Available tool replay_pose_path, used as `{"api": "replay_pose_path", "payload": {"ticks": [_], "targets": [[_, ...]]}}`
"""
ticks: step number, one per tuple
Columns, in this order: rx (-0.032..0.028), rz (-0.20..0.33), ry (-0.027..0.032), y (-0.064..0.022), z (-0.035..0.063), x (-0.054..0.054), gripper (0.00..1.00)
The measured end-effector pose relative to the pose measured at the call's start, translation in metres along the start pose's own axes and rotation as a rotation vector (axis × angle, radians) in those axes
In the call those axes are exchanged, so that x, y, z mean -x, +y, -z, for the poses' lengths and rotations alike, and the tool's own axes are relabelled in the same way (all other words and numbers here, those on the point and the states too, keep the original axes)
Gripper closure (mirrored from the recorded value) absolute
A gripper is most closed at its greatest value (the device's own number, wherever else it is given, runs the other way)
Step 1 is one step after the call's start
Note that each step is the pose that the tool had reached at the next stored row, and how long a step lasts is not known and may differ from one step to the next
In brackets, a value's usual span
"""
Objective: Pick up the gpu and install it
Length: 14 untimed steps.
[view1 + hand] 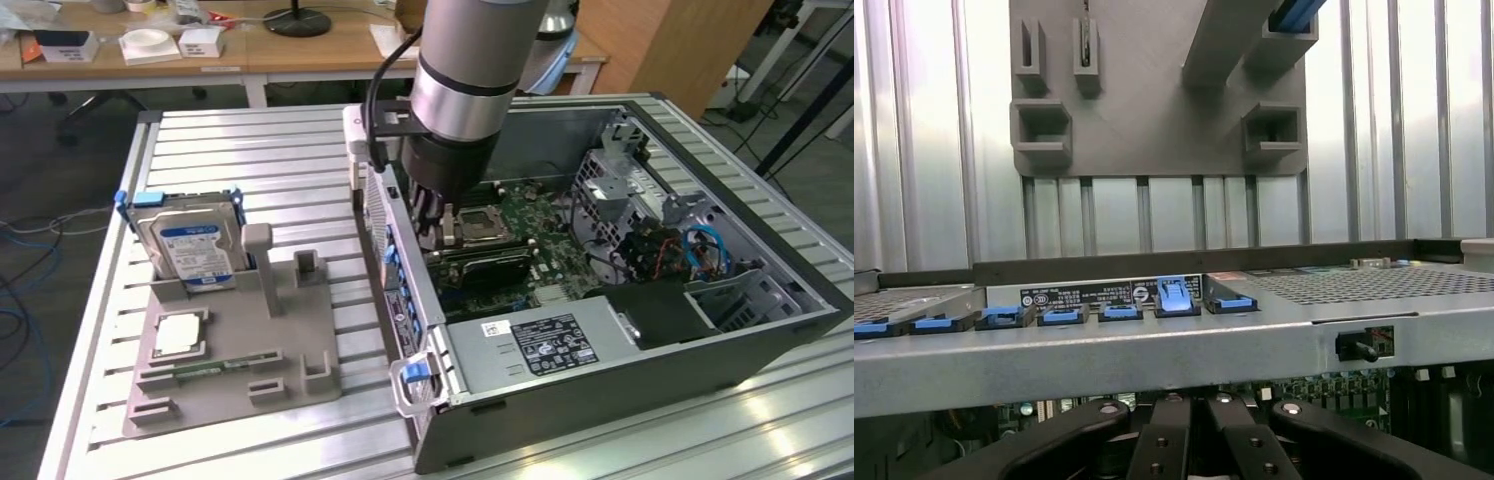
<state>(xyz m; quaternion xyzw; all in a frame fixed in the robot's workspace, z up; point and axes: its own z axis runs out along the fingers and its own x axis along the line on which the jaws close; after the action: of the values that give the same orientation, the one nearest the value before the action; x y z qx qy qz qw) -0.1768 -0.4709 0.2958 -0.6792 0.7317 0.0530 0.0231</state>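
The robot arm's tool (430, 215) is reaching down into an open computer case (601, 400) that is lying on its side on a ribbed metal bench (240, 150). It is hovering just inside the case's rear wall, above the green motherboard (534, 250) and near the processor socket (474, 225). In the wrist view the tool (1189, 445) is showing its black fingers (1154, 450) pressed together, just behind a row of blue slot latches (1172, 297) along the case's rear edge. The gpu is not clearly showing; whether it is pinched between the fingers cannot be told, since anything below them is hidden by the tool. A power supply (547, 340) is sitting at the near end of the case. On the exterior view's left, well apart from the case, a grey holder (227, 390) is carrying a blue-labelled hard drive (194, 245) standing upright, a processor chip (180, 335) and a narrow green memory stick (214, 370).
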Motion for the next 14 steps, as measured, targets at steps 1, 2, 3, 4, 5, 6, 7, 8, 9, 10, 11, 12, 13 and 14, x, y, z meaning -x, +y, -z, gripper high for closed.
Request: {"api": "replay_pose_path", "payload": {"ticks": [1, 2, 3, 4, 5, 6, 7, 8, 9, 10, 11, 12, 13, 14], "targets": [[0.0000, 0.000, -0.0009, 0.0000, 0.0000, 0.0000, 0.89], [0.0001, 0.000, -0.0025, 0.0000, 0.0000, 0.0000, 0.89], [0.0003, 0.000, -0.0052, 0.0000, -0.0001, 0.0000, 0.89], [0.0005, 0.000, -0.0086, 0.0000, -0.0002, -0.0001, 0.89], [0.0007, 0.001, -0.0120, 0.0000, -0.0003, 0.0000, 0.89], [0.0010, 0.001, -0.0164, -0.0001, -0.0003, 0.0000, 0.89], [0.0013, 0.001, -0.0209, -0.0001, -0.0004, 0.0001, 0.89], [0.0017, 0.001, -0.0251, -0.0002, -0.0004, 0.0001, 0.89], [0.0020, 0.001, -0.0299, -0.0004, -0.0004, 0.0001, 0.89], [0.0022, 0.001, -0.0320, -0.0004, -0.0004, 0.0002, 0.89], [0.0022, 0.001, -0.0320, -0.0004, -0.0004, 0.0002, 0.89], [0.0022, 0.000, -0.0320, -0.0005, -0.0004, 0.0002, 0.89], [0.0034, -0.001, -0.0320, -0.0006, -0.0003, 0.0002, 0.89], [0.0085, -0.001, -0.0319, -0.0008, 0.0000, 0.0000, 0.89]]}}
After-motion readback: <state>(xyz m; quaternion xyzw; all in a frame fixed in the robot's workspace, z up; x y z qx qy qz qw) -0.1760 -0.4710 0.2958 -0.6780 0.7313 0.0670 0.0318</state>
